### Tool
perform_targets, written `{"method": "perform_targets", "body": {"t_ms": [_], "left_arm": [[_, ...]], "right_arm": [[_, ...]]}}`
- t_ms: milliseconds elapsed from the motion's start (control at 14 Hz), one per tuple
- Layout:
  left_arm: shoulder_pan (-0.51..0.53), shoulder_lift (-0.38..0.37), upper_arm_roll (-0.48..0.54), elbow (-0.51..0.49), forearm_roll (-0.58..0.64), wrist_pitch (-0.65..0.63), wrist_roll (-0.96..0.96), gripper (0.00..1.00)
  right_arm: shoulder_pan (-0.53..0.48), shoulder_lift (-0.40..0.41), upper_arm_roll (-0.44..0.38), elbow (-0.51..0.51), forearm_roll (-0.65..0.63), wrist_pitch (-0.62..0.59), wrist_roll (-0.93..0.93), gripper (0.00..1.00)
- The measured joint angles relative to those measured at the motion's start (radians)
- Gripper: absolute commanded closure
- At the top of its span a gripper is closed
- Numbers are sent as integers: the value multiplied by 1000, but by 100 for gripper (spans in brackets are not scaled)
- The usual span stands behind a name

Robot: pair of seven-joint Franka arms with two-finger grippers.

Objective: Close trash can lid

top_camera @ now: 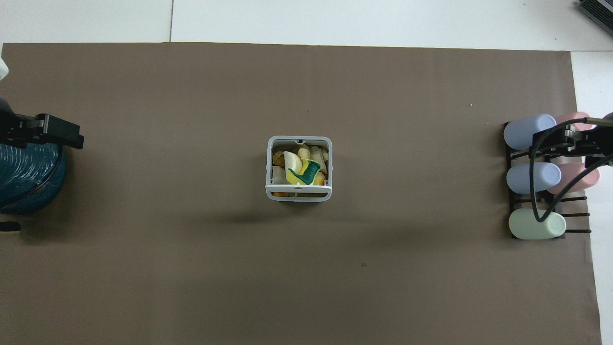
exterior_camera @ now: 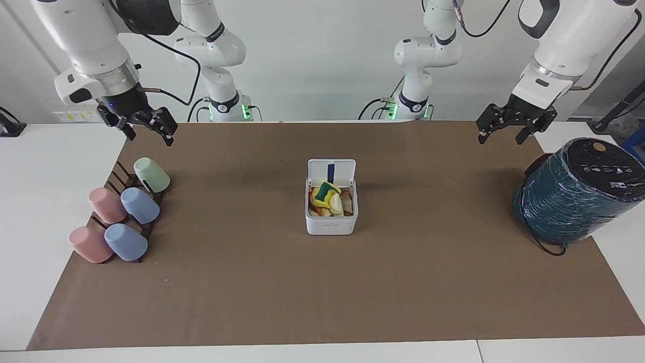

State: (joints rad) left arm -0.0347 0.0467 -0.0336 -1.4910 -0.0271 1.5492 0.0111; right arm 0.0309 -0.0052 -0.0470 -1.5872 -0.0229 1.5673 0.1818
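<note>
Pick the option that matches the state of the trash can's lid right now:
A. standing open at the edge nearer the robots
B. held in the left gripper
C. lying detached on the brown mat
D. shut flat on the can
A: the lid stands upright, hinged at the edge of the trash can nearer the robots, with the scraps inside exposed. The left gripper and right gripper both hang far from it.

The facing view looks down from high across the surface (exterior_camera: 322, 302) toward the robots; the overhead view looks steeply down from their end. Both share the trash can (exterior_camera: 331, 219) (top_camera: 299, 168) at centre, half a turn apart.
</note>
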Motion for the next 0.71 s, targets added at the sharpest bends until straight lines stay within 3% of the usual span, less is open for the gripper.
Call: {"method": "perform_targets", "body": {"t_ms": [571,714], "left_arm": [[0,-1,0,0,0,-2,4,0],[0,-3,-4,-6,0,-19,4,44]], "right_arm": [[0,0,0,0,0,0,0,0],[0,0,0,0,0,0,0,0]]}}
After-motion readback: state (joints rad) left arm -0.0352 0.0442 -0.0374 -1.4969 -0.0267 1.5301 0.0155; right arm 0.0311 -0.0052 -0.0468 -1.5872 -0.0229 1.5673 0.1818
